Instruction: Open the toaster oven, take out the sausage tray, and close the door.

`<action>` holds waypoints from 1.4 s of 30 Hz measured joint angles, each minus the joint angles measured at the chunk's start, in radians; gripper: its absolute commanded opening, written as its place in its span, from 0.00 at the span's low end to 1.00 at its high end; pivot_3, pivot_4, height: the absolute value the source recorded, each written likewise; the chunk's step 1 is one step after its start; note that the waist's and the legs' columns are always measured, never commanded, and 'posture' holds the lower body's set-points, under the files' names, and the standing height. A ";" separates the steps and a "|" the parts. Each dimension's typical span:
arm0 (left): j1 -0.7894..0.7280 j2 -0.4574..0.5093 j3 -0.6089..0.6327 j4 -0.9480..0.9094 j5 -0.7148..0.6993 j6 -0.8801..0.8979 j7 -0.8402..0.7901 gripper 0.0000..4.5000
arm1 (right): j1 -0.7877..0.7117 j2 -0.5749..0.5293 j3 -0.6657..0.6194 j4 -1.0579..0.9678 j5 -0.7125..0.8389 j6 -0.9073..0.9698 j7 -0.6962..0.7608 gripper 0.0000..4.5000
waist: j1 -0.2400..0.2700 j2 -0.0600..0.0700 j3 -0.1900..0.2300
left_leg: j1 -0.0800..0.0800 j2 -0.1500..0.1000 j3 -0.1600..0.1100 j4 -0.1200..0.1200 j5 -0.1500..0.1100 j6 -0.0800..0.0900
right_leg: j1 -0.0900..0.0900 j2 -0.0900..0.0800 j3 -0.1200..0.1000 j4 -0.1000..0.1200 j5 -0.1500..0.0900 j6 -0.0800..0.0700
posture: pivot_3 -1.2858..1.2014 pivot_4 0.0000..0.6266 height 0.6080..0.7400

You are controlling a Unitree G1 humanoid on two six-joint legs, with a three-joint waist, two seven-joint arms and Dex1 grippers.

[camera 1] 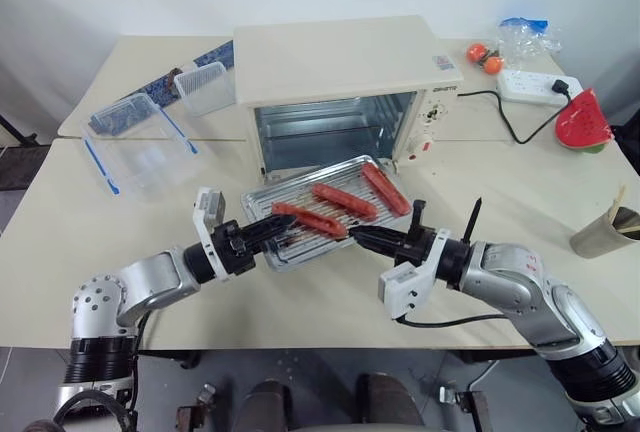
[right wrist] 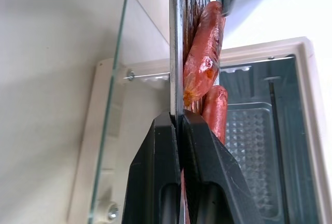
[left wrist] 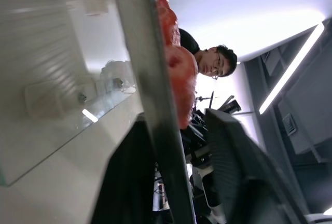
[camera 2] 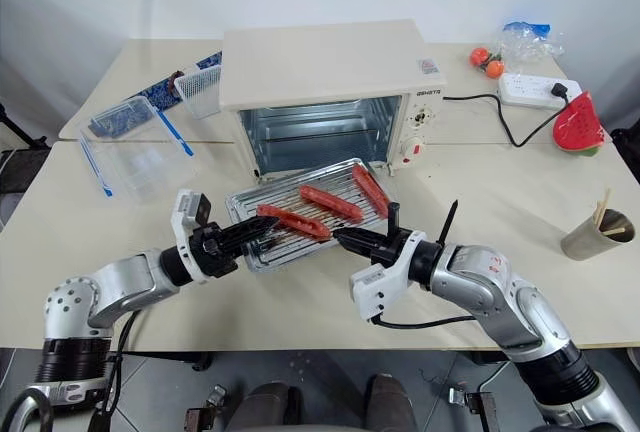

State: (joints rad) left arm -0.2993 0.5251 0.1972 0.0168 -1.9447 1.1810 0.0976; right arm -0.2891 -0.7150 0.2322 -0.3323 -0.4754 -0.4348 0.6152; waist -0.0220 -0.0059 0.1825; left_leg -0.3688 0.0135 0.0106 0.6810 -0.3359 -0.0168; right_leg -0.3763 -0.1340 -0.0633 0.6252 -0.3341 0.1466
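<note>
Sausage tray [camera 1: 325, 210] is held above the lowered glass door [right wrist: 111, 125], just in front of the open toaster oven [camera 1: 345, 92]; its near rim is pinched by the right gripper. The left gripper [camera 1: 283, 224] is closing on the rim's left part, fingers straddling it; the right gripper [camera 1: 362, 239] is pressed tight on the right part; three sausages [camera 1: 345, 200] lie across the ribs.

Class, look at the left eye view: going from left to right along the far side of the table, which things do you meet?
Clear plastic box with blue-trimmed lid → toaster oven → two small orange fruits → white power strip → watermelon slice.
</note>
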 measured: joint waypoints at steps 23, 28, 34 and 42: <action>0.031 -0.023 0.032 0.029 0.000 0.021 0.037 0.00 | -0.005 0.030 -0.003 0.002 0.153 0.040 0.064 0.85 | 0.000 0.000 0.000 | 0.000 0.000 0.000 0.000 0.000 0.000 | 0.000 0.000 0.000 -0.002 0.000 0.000 | 0.52 0.24 1.00; 0.063 -0.040 0.095 0.026 0.000 0.023 0.045 0.00 | 0.051 -0.027 -0.015 -0.038 0.319 0.018 0.134 1.00 | 0.001 0.000 0.000 | 0.000 0.000 0.000 -0.001 0.000 0.000 | 0.001 0.000 0.000 -0.003 0.000 0.000 | 0.52 0.24 1.00; 0.162 -0.013 0.208 -0.004 0.001 0.050 0.010 0.00 | 0.135 -0.072 -0.091 -0.051 0.512 -0.001 0.198 1.00 | -0.002 0.000 0.000 | 0.000 0.000 0.000 -0.001 0.000 0.000 | 0.001 0.000 0.000 -0.004 0.000 0.000 | 0.52 0.24 1.00; 0.450 0.028 0.413 -0.054 0.001 0.069 -0.167 0.00 | 0.196 -0.088 -0.216 0.039 0.796 0.165 0.287 1.00 | -0.001 0.000 0.000 | 0.000 0.002 0.000 -0.002 -0.001 0.002 | 0.001 -0.003 0.001 -0.008 -0.001 -0.002 | 0.52 0.24 1.00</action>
State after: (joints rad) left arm 0.1508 0.5529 0.6099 -0.0376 -1.9437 1.2498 -0.0697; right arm -0.0928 -0.8029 0.0157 -0.2929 0.3205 -0.2701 0.9019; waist -0.0232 -0.0059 0.1826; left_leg -0.3688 0.0159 0.0106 0.6790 -0.3372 -0.0147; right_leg -0.3751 -0.1367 -0.0622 0.6177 -0.3349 0.1451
